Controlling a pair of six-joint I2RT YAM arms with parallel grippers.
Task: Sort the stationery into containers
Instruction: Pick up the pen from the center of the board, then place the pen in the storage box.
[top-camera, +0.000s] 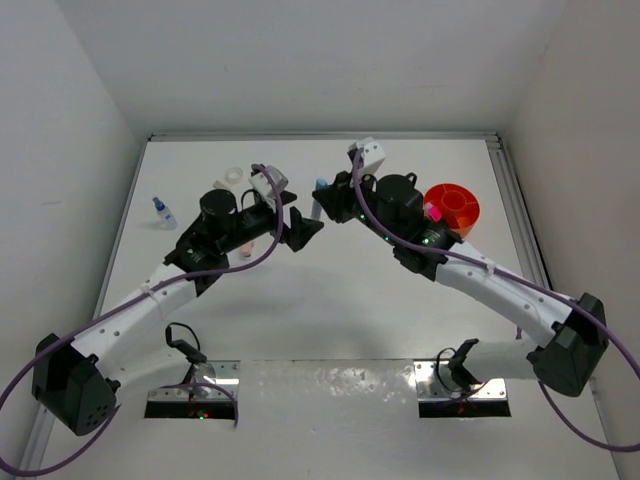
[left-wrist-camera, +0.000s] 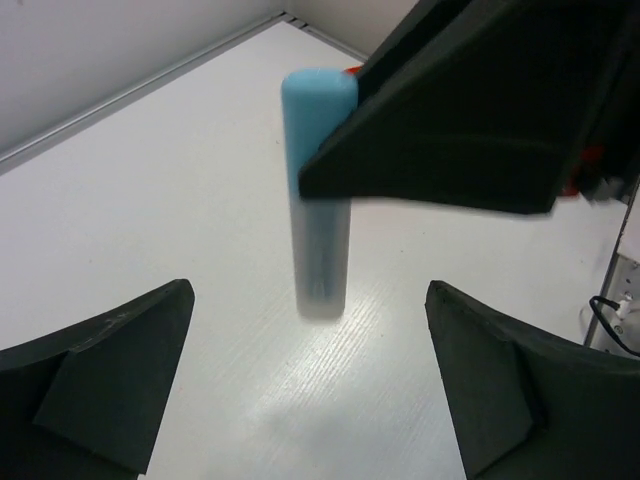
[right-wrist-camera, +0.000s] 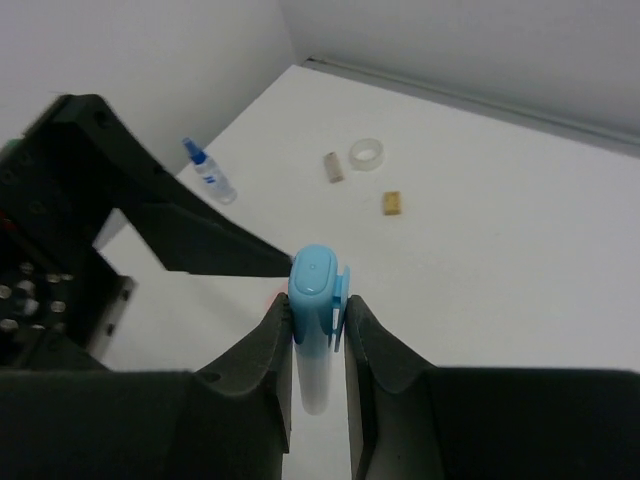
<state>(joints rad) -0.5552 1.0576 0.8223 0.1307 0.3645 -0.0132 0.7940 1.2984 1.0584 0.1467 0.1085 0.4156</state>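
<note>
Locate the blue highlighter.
Top view, centre: the highlighter is pinched upright in the right hand, with the open left hand just to its left and the tub further right.

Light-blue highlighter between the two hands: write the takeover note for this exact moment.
Right hand: shut on the light-blue highlighter near its cap, held upright.
Left hand: open, empty, facing it.
Orange tub: right side of the table; contents unclear.
Loose on the table: blue-capped bottle, clear tape ring, beige blocks.
Done: highlighter picked up. Left: tub it, then the rest.
</note>
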